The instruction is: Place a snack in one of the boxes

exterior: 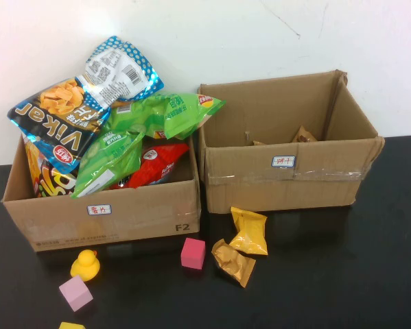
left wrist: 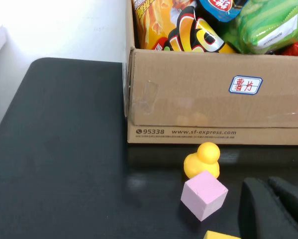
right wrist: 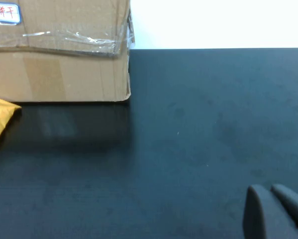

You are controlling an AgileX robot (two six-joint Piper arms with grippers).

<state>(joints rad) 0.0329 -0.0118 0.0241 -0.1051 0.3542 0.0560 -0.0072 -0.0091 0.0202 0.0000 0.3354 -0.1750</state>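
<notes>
The tall plain brown box with a clear tape band and a small white label stands at the right; a small brown packet lies inside it. On the black table in front of it lie a yellow snack packet and a golden-brown one. Neither gripper shows in the high view. In the right wrist view my right gripper is shut and empty, high over bare table, well off from the box's corner and the yellow packet. My left gripper is shut and empty high above the table.
The lower brown box with black print at the left is heaped with chip bags. In front of it sit a yellow rubber duck, a pale pink cube, a magenta cube and a yellow block at the near edge.
</notes>
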